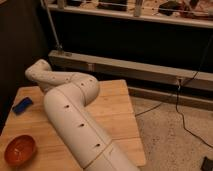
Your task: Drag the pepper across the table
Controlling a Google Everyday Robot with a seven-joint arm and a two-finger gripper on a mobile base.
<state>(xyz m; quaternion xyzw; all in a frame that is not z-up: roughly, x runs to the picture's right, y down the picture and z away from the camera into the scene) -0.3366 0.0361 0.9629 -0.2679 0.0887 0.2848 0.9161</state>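
- Wooden tabletop (116,102) carries everything.
- White arm (70,122) lies folded low over it and reaches to the back-left corner, probably to work at surface level.
- Orange bowl (20,150) sits front-left and blue object (22,105) at the left edge, both apart from the arm.
- Gripper is hidden past the arm's far end, so its grip state cannot be told.
- Pepper is not visible, likely behind the arm.
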